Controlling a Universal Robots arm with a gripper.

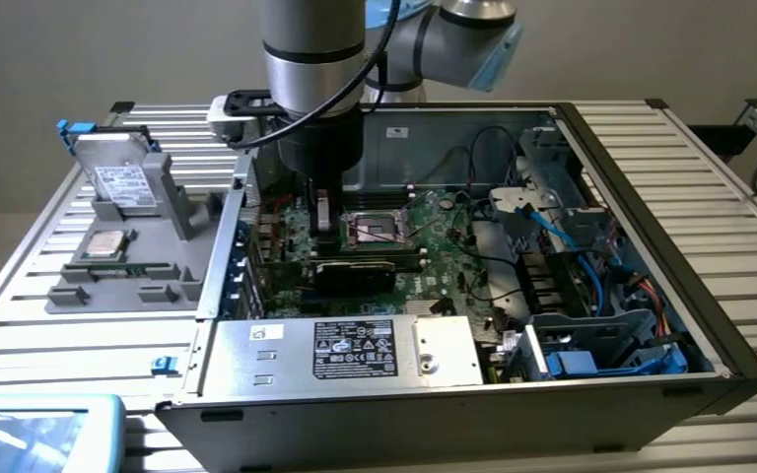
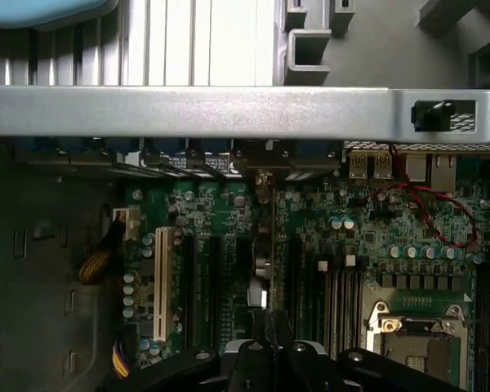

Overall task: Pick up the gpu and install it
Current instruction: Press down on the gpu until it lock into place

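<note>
You see the gpu (image 1: 352,271), black shroud facing sideways, standing on edge on the green motherboard (image 1: 451,261) inside the open case, just below the processor socket (image 1: 381,227).

arm (image 1: 312,79) upright, pointing down, gripper (image 2: 271,327) jaws closed

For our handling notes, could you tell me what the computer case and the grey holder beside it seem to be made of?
Computer case: apparently sheet metal, dull grey, judging by thin folded edges and a faint sheen. Grey holder: probably matte plastic, with thick moulded-looking blocks and no shine.
</note>
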